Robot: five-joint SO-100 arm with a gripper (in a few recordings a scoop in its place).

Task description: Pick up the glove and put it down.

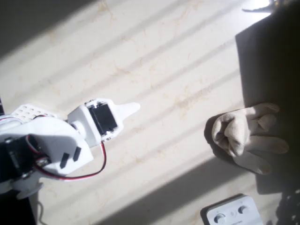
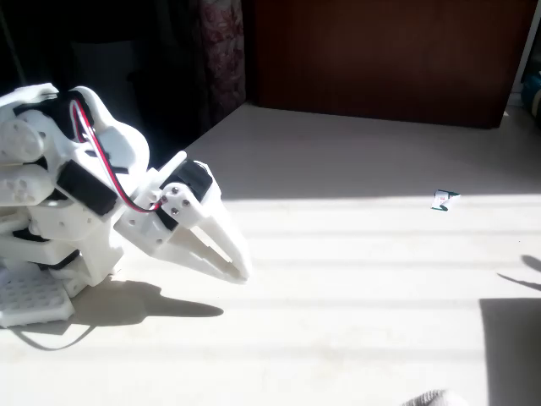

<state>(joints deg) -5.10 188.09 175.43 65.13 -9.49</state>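
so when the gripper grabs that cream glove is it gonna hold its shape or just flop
Probably flop. In the overhead view the glove lies crumpled, its fingers folded and splayed unevenly, which suggests soft fabric with no stiffness. It looks light, so a push would likely bunch or drag it rather than slide it cleanly. It shouldn't roll or tip. The gripper is far from it.

In the overhead view the arm sits at the left edge of the table, its gripper reaching rightward, with the glove lying well apart from it at the right. The box with two knobs lies near the glove, toward the bottom edge. In the fixed view the gripper hangs low over the table at the left, and a small scrap lies far off to its right.
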